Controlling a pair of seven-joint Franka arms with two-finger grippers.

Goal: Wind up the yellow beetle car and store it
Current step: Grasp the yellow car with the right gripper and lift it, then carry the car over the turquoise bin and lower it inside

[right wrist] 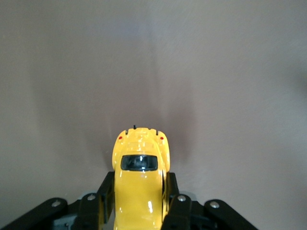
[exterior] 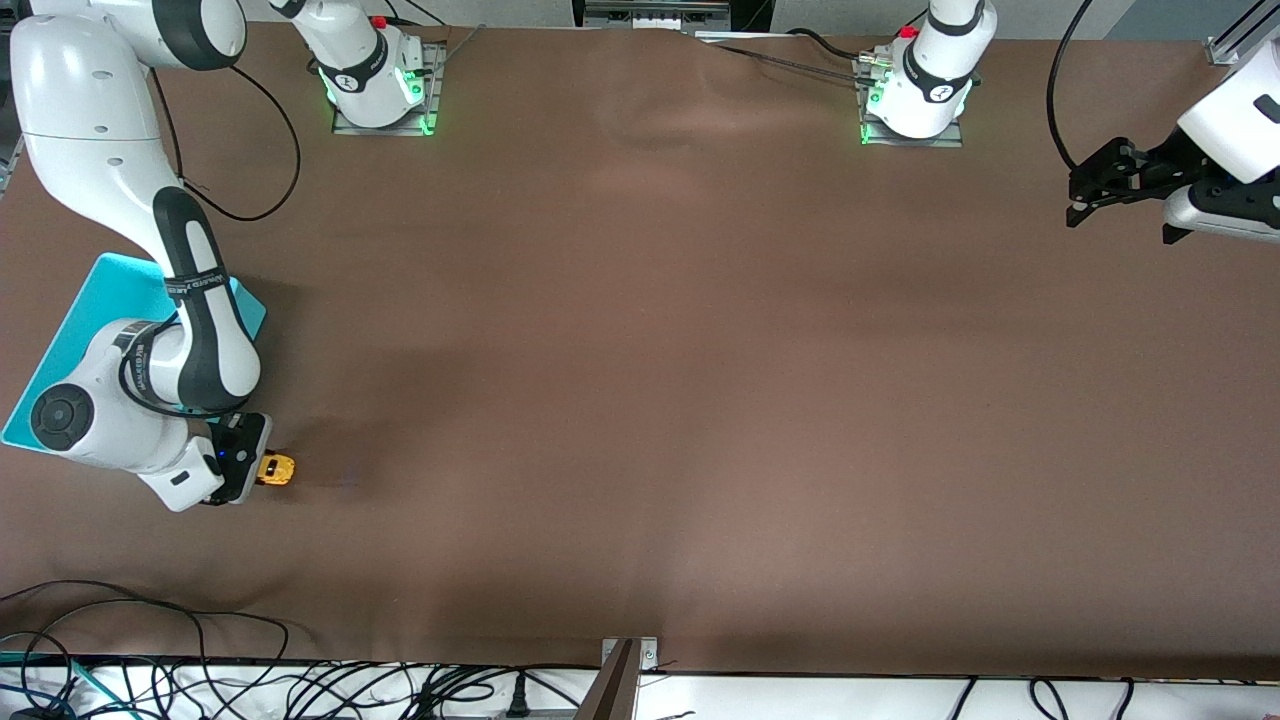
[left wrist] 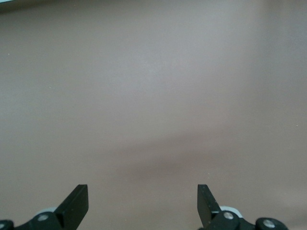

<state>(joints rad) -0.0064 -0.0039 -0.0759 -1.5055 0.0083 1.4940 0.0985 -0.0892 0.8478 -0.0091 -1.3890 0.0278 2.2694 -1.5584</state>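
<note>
Yellow beetle car point(exterior: 276, 468), the only toy you are seeing on the brown table point(exterior: 640, 400), is sitting at about eight o'clock in the front view, near the right arm's end and just nearer the front camera than the single turquoise bin point(exterior: 80, 320). You are looking at two arms and two grippers. The right gripper point(exterior: 262, 468) is lying low at the table surface and is pinching the car: in the right wrist view its two black fingers point(right wrist: 104, 196) are pressing against both flanks of the yellow body point(right wrist: 139, 182), whose rounded end and dark window are pointing toward twelve o'clock, away from the wrist. One end of the car is poking out past the fingertips in the front view, toward three o'clock. The bin is lying partly under the right arm, toward ten o'clock of the car. The left gripper point(exterior: 1078, 200) is waiting well apart at about two o'clock, over the left arm's end of the table, and its fingers point(left wrist: 76, 203) are standing spread wide over bare table, holding nothing.
</note>
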